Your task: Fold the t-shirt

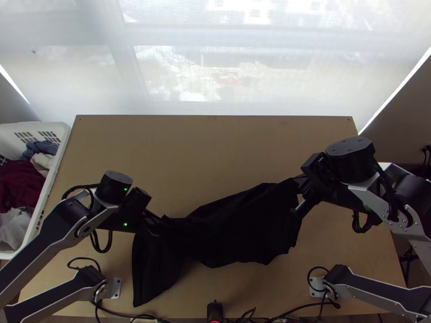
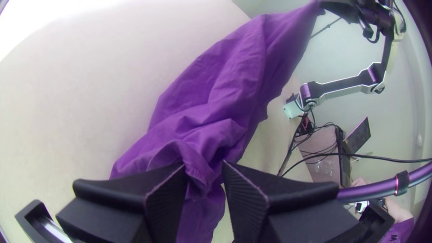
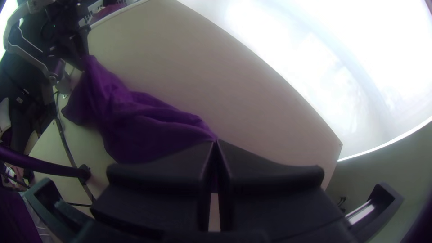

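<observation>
The dark t-shirt (image 1: pixel 237 229) stretches, bunched and creased, between my two grippers. My left gripper (image 1: pixel 156 223) pinches its left part, and a loose flap hangs from there toward the near edge. In the left wrist view a thick gathered fold of the shirt (image 2: pixel 211 121) runs between the fingers of my left gripper (image 2: pixel 204 171). At the shirt's right end, my right gripper (image 1: pixel 298 196) holds an upper corner. The right wrist view has the tips of my right gripper (image 3: pixel 216 141) together on that corner, with the shirt (image 3: pixel 135 130) sloping away from it.
A white basket (image 1: pixel 58 161) of clothes stands left of the table (image 1: pixel 215 140). Cables (image 1: pixel 280 317) and a small black device (image 1: pixel 214 310) lie along the near edge. Bare tabletop extends beyond the shirt. A person's hand (image 2: pixel 397 210) shows in the background of the left wrist view.
</observation>
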Robot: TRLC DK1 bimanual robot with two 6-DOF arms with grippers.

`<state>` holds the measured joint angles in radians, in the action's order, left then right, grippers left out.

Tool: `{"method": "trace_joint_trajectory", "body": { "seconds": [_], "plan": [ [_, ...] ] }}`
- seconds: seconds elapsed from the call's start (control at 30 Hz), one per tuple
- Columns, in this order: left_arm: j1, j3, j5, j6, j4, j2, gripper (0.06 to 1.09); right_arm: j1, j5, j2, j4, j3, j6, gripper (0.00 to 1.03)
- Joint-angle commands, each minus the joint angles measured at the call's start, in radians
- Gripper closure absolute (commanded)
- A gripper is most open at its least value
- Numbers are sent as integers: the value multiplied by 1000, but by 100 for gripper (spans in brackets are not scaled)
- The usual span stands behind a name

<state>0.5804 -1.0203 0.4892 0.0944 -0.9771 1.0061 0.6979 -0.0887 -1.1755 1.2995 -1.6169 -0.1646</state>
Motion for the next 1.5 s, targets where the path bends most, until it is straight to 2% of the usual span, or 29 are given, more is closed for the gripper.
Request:
{"method": "trace_joint_trajectory", "body": {
  "seconds": [0.0, 0.07, 0.1, 0.3, 0.57, 0.73, 1.2, 1.47],
  "plan": [
    [-8, -21, -1, 5, 2, 14, 85, -1, 0, 0, 0, -1, -1, 100],
    [-8, -20, -1, 2, 3, 17, 104, -1, 0, 0, 0, -3, -1, 100],
    [-8, -20, -1, 1, 3, 17, 105, -5, 0, 0, 0, -5, -3, 100],
    [-59, -92, -23, -33, -15, 25, 105, -35, -2, -3, -2, -52, -16, 100],
    [-287, -414, -55, -162, -97, 66, 105, -141, -26, -30, -6, -222, -76, 100],
    [-387, -593, -124, -203, -83, 66, 105, -167, -80, -30, -6, -314, -119, 100],
    [-442, -1031, -189, -205, -51, 86, 105, -156, -171, -35, -111, -612, -204, 100],
    [-444, -1147, -339, -206, 15, 86, 105, -150, -171, -26, -217, -690, -328, 100]
  ]
}}
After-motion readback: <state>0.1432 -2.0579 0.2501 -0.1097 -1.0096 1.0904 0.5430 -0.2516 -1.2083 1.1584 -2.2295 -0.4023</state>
